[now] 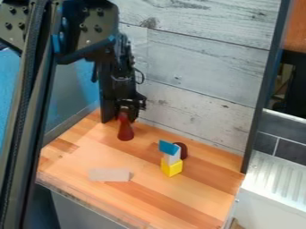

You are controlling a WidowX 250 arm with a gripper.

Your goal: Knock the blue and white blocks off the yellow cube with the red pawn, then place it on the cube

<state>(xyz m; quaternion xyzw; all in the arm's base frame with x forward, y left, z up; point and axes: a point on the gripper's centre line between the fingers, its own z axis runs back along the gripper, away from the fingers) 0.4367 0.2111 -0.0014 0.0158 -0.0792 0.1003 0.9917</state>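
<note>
- Lying flat near the tabletop's (142,220) front-left edge: a pale block (109,175).
- Hanging by the back wall (200,76), the gripper (124,112) meets a red cone's (125,130) narrow top; whether it grips, I cannot tell.
- Well apart, rightward: a yellow cube (172,167) under a whitish block (172,158) and tilted blue block (168,147).
- Just behind them, right: a dark red piece (183,151).
</note>
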